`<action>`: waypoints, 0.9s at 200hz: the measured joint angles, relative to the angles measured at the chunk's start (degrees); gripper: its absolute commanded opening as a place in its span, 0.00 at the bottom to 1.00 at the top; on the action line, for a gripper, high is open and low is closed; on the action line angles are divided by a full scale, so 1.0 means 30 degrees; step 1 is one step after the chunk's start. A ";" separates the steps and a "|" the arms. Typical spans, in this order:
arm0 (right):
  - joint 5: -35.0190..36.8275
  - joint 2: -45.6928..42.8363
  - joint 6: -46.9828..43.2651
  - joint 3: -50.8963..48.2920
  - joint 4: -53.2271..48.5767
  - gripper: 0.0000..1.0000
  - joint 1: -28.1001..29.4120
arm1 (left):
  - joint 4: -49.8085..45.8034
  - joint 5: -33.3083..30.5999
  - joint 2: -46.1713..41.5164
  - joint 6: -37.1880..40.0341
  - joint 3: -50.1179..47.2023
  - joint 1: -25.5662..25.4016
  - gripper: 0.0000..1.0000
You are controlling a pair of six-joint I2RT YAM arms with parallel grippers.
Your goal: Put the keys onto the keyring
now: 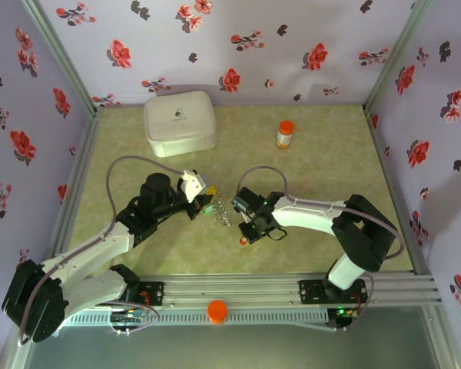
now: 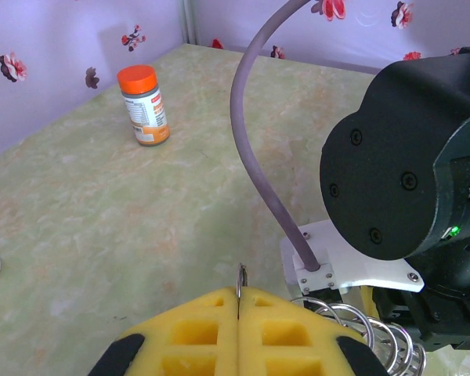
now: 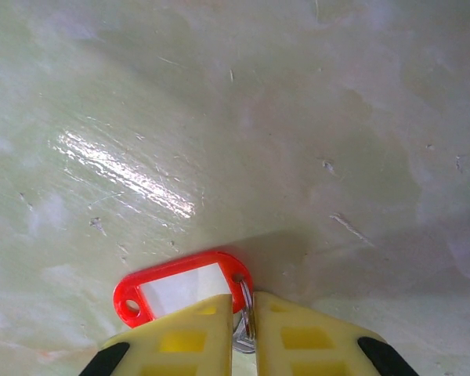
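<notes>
Right wrist view: two yellow padded fingers of the right end effector are closed to a narrow slit. They are on either side of the small silver split ring at one end of a red key tag. The tag is red plastic with a white label window and lies flat, just above or on the glossy pale green surface; which of the two is unclear. The key's blade is hidden behind the fingers.

In the left wrist view, the left end effector is pressed fully together on a thin sliver of metal standing up between its pads. I take this to be the edge of the keyring, whose silvery wire coils show just beside the fingers, in front of the right arm's black wrist. An orange-capped bottle stands well apart near the wall.

From above, the coiled keyring sits between the two end effectors at mid-surface, with a green tag just beside it.

The key is likely light, stiff and slick, and the tag will swing freely on its split ring. The flat plastic tag would probably give a steadier hold than the thin ring. The coiled band looks springy, so it is best held firmly, well away from where the key is threaded on.
</notes>
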 measured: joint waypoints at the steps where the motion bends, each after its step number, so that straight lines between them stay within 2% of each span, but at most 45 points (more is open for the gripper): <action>1: -0.0007 0.0000 0.0007 0.0007 0.0000 0.15 0.0000 | 0.0000 0.0000 0.0000 0.0000 0.0000 0.0000 0.00; 180: 0.0051 0.0102 -0.0007 0.0262 -0.0211 0.11 0.0000 | 0.0000 0.0000 0.0000 0.0007 0.0000 0.0000 0.00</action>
